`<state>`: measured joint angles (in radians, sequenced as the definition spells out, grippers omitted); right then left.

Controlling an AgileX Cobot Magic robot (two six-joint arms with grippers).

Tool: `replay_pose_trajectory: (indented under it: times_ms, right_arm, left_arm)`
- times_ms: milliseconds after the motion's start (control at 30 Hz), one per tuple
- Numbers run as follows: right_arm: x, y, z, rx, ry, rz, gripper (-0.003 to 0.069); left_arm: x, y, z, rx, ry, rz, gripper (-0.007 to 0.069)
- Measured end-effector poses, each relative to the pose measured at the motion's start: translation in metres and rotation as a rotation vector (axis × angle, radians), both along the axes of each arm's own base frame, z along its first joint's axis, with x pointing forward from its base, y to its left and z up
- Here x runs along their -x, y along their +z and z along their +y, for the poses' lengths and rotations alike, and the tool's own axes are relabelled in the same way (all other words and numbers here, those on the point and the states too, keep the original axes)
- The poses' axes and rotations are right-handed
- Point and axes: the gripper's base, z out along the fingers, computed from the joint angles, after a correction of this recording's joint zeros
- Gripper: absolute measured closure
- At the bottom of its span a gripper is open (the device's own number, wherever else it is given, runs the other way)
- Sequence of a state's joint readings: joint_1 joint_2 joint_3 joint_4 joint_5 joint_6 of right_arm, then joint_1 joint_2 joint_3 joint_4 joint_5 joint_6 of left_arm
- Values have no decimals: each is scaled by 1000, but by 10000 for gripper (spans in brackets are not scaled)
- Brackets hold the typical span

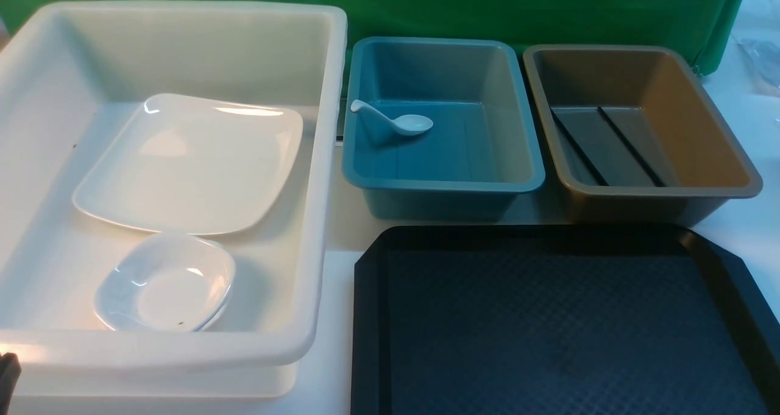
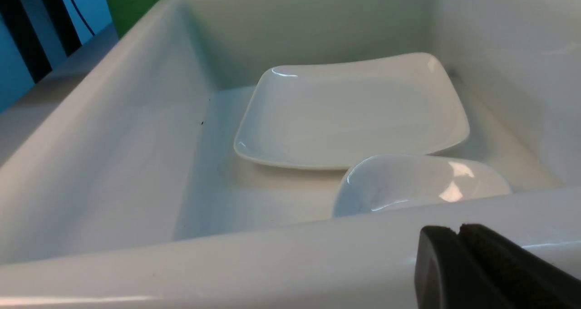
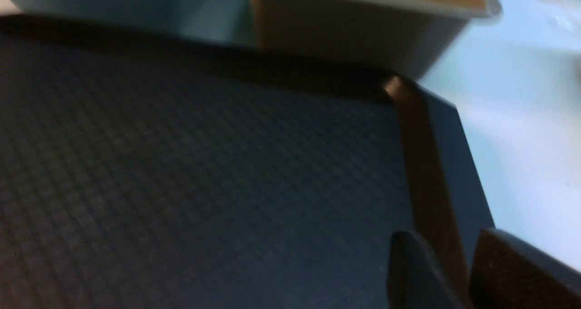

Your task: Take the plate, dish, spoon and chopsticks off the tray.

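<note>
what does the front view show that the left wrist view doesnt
Only the front view shows the spoon lying in the blue bin, the chopsticks in the brown bin, and the black tray with nothing on its visible surface.

Only the left wrist view shows the left gripper's fingers together near the white bin's rim, holding nothing.

Both show the white bin holding the plate, with the small dish in front of it.

A staged test bench is suggested rather than a home. A green cloth backdrop (image 1: 426, 7) is hung behind plain plastic sorting bins set on a white bench (image 1: 743, 220).
</note>
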<state>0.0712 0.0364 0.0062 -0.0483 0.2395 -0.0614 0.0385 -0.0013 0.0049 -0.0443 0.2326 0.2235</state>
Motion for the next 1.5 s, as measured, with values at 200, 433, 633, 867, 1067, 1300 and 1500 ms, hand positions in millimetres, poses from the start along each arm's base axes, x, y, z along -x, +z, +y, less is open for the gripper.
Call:
replay_pose_trajectory:
  times_ms: [200, 433, 633, 867, 1067, 1300, 1500]
  right_arm:
    - [2, 1, 0, -12, -5, -25, 422]
    - [2, 1, 0, -17, -7, -25, 421]
    - [2, 1, 0, -18, -7, -25, 421]
    - [2, 1, 0, -18, -7, -25, 421]
    - [2, 1, 0, -18, -7, -25, 421]
    - [2, 1, 0, -18, -7, -25, 421]
    - [2, 1, 0, -18, -7, -25, 421]
  left_arm:
    - [0, -1, 0, 0, 0, 6, 608]
    - [0, -1, 0, 0, 0, 7, 608]
    - [0, -1, 0, 0, 0, 7, 608]
    - [0, -1, 0, 0, 0, 7, 608]
    - [0, -1, 0, 0, 0, 7, 608]
    - [0, -1, 0, 0, 0, 7, 608]
    - [0, -1, 0, 0, 0, 7, 608]
